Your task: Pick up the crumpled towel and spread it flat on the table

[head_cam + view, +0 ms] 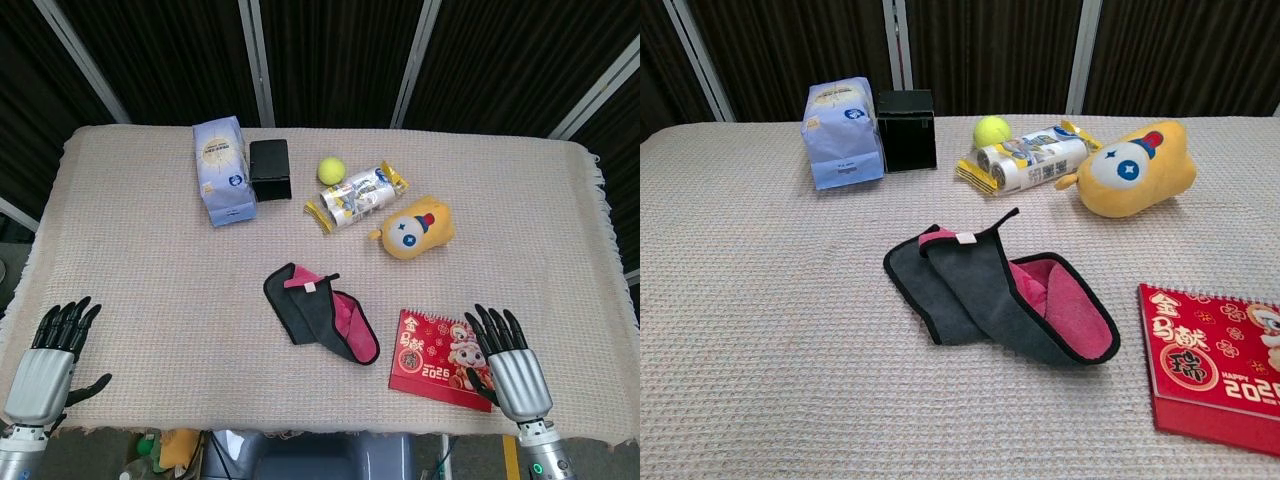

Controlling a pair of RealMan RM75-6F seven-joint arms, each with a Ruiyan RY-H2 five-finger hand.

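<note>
A crumpled grey-and-pink cloth towel [322,318] lies on the beige woven worktop [150,260], between and ahead of both hands' fingers. The left hand [50,365] and right hand [512,368] rest empty, fingers spread.

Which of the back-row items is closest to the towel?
The roll pack, on the towel's far right side. The blue packet, black box, tennis ball and yellow plush toy sit further away.

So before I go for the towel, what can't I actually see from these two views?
- Both hands: absent from the chest view; head view shows only the backs of the left hand and right hand.
- Towel: folded over itself, underside hidden.
- Red calendar: cut off by the chest view's right edge; head view has the right hand over its corner.
- Print on the blue packet: too small.
</note>
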